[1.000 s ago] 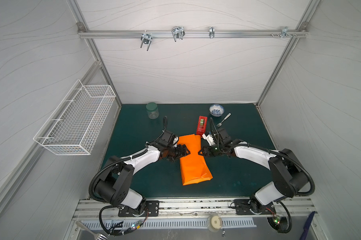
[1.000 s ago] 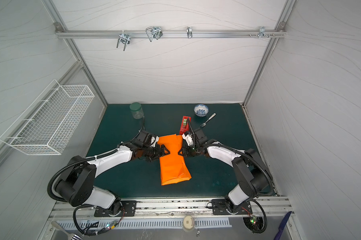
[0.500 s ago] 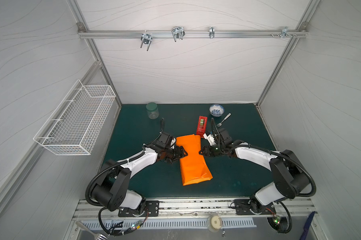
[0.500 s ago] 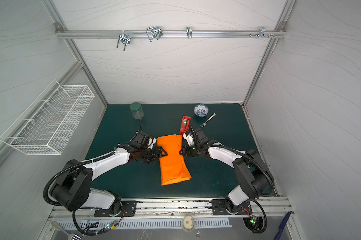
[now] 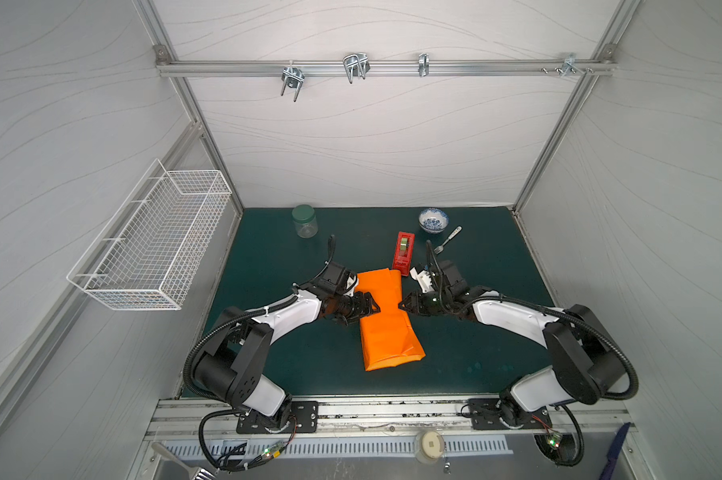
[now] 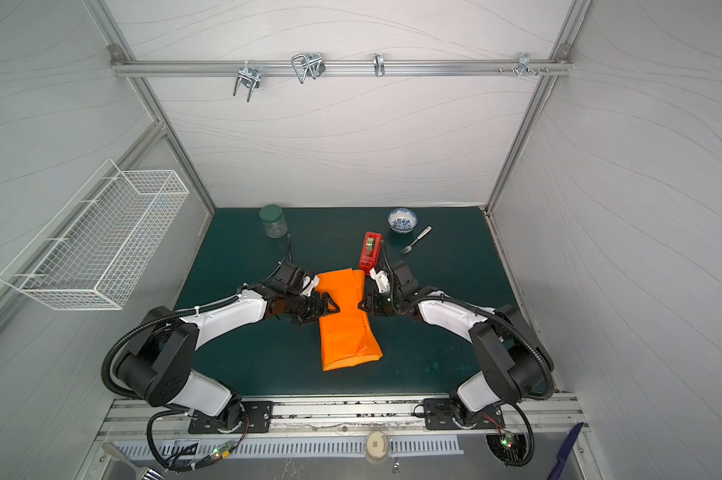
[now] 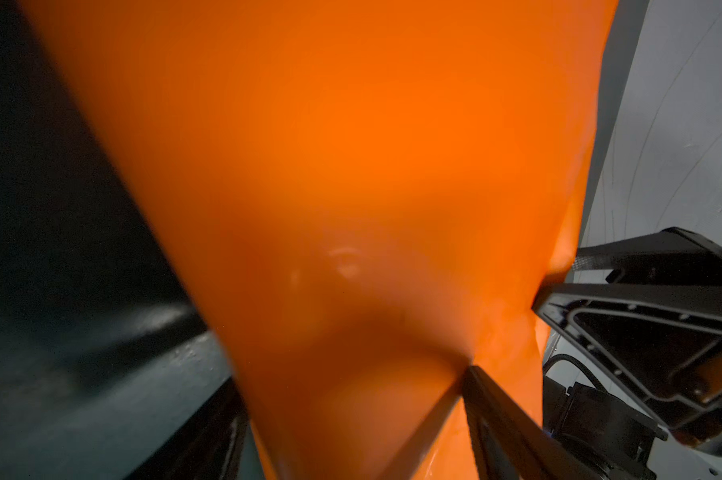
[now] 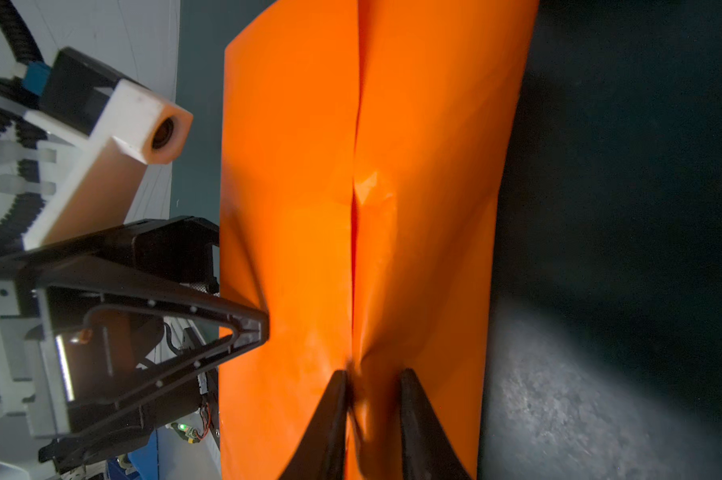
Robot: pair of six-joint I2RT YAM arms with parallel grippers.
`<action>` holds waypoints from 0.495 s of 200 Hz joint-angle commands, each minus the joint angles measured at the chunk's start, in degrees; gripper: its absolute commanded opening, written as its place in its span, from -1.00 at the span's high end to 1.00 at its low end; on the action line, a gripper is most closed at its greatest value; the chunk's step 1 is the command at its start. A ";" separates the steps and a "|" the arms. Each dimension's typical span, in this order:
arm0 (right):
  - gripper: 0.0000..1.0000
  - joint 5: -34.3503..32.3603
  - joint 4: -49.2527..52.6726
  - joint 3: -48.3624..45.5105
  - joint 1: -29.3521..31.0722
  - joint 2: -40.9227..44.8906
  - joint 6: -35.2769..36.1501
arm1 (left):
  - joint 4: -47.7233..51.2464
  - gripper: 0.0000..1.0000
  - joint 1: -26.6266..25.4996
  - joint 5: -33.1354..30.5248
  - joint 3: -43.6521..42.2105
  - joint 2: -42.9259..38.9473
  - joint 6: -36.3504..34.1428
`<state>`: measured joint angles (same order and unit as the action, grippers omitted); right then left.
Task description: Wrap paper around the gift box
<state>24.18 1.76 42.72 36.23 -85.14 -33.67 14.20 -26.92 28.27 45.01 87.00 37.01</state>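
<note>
Bright plain orange paper (image 5: 386,316) on a dark teal surface (image 5: 268,257). Red tape dispenser (image 5: 403,250) behind it, a blue-and-white patterned bowl (image 5: 433,220), a clear jar (image 5: 304,221) with a green lid. Black grippers on white arms.

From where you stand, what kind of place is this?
Probably a robot test cell, not a home: white panel walls on an aluminium frame, two arms bolted to a rail, and household props such as a jar on a green mat.
</note>
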 commanded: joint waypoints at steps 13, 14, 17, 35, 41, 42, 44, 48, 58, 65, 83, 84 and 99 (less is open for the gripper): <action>0.40 2.28 4.50 -2.66 2.42 1.48 -3.62 | 4.76 -0.59 0.64 -5.34 1.22 1.95 -2.88; 0.39 2.28 4.44 -2.69 2.39 1.52 -3.65 | 4.82 -0.59 0.64 -5.43 1.22 1.94 -2.94; 0.38 2.30 4.40 -2.68 2.43 1.62 -3.70 | 5.13 -0.59 0.68 -5.77 1.38 1.90 -3.13; 0.22 1.92 4.39 -2.46 2.03 2.82 -3.76 | 6.70 -0.58 0.81 -7.82 1.93 1.86 -4.10; 0.16 1.80 4.39 -2.33 1.66 3.37 -3.79 | 6.91 -0.58 0.97 -8.12 2.01 1.90 -4.31; 0.14 1.77 4.44 -2.36 1.66 3.48 -3.69 | 6.95 -0.57 0.98 -8.17 2.05 1.92 -4.36; 0.13 1.68 4.47 -2.31 1.54 3.60 -3.62 | 7.04 -0.57 0.94 -8.22 2.08 1.94 -4.39; 0.07 1.25 4.79 -2.20 1.36 3.93 -3.33 | 7.08 -0.57 0.90 -8.23 2.17 2.02 -4.49; -0.02 -0.15 5.86 -1.81 0.59 4.65 -2.18 | 7.32 -0.57 0.95 -8.23 2.34 2.27 -4.67; -0.07 -1.23 6.72 -1.32 0.27 4.73 -0.99 | 7.26 -0.56 0.90 -8.23 2.36 2.53 -4.84; -0.16 -1.40 8.37 0.29 0.08 3.43 1.68 | 7.29 -0.56 0.90 -8.06 2.22 2.89 -4.97; -0.16 -1.24 8.31 0.41 0.12 3.24 1.72 | 7.31 -0.56 0.90 -8.01 2.20 2.90 -5.00; -0.19 1.11 6.22 1.02 0.56 1.38 2.25 | 7.14 -0.56 0.90 -7.73 2.42 3.22 -5.02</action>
<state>23.90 7.14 41.76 36.71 -82.19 -34.06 17.08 -26.61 26.39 47.24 87.53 33.32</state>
